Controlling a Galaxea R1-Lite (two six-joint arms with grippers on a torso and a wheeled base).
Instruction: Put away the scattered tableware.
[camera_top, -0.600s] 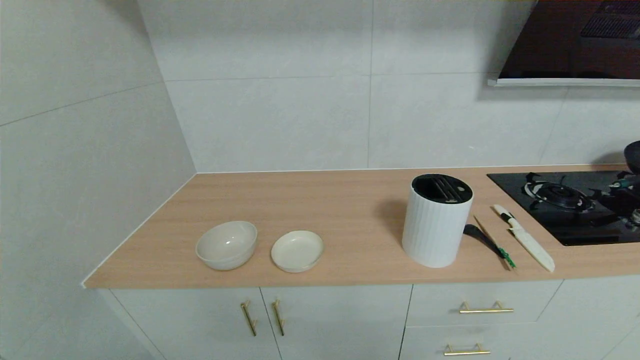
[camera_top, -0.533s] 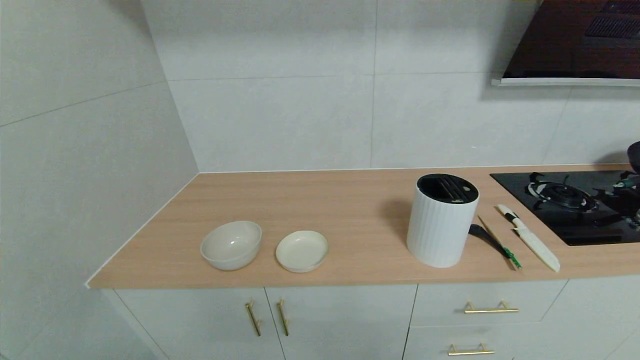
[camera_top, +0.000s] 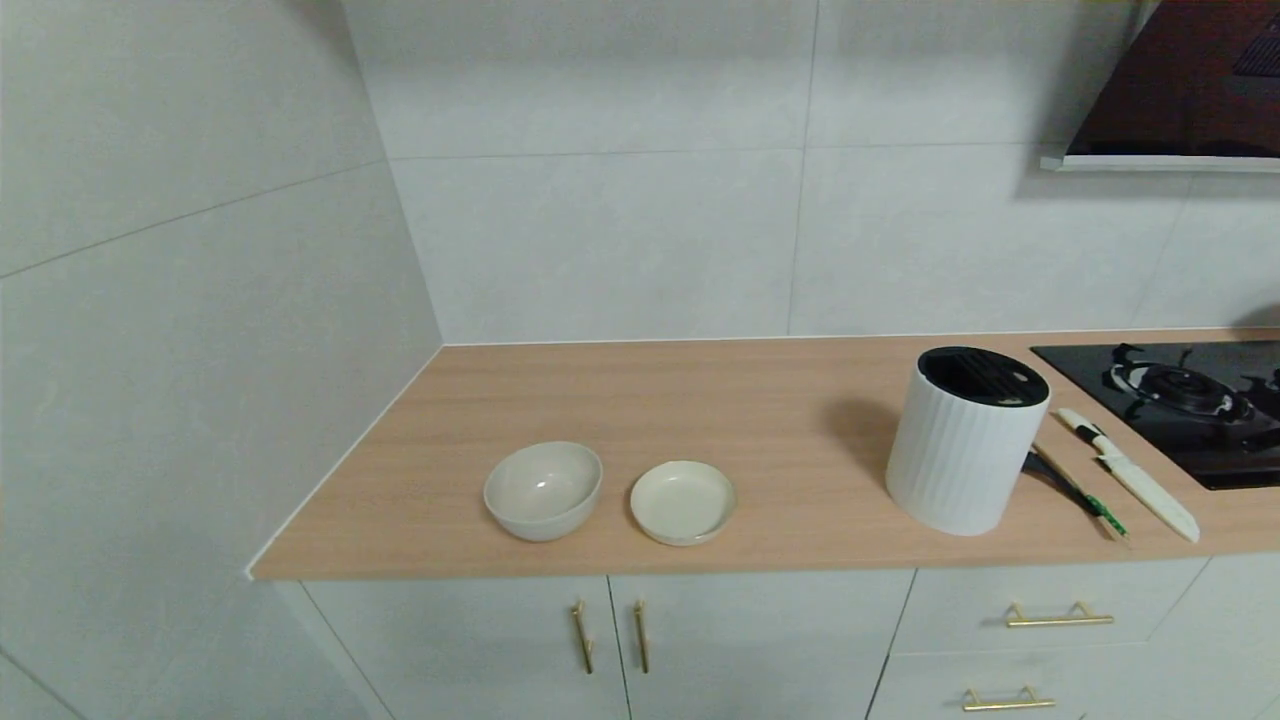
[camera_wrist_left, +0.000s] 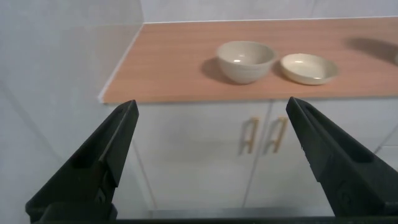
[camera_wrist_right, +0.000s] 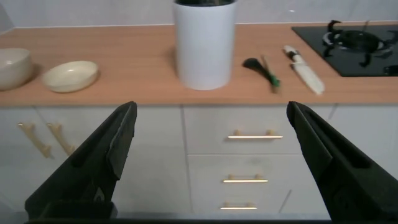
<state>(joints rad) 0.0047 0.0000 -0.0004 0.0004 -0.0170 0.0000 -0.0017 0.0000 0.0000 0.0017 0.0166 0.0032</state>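
The left fingers (camera_wrist_left: 93, 168) are spread wide with nothing held between them, and are kept well short of the counter (camera_top: 700, 400), facing its front edge at the wall end. The right fingers (camera_wrist_right: 93, 168) are likewise spread wide and empty, facing the front edge nearer the stove (camera_top: 1180, 400).

A bowl (camera_top: 543, 489) is set upright close to the front edge, toward the counter's left corner. A dish (camera_top: 683, 501) is placed just beside it on the stove side, apart from it by a narrow gap.

Well apart from the dish, a white ribbed holder (camera_top: 963, 440) with a black slotted top is stood upright between the dish and the stove. A black spoon (camera_top: 1050, 473) is laid just beside the holder's base, its head partly hidden behind it. Chopsticks (camera_top: 1085, 495) with a green band are laid alongside the spoon. A white knife (camera_top: 1130, 474) is laid between the chopsticks and the stove, its blade pointed toward the front edge.

White cabinet doors (camera_top: 560, 640) and drawers (camera_top: 1040, 610) with gold handles are seen beneath the counter.
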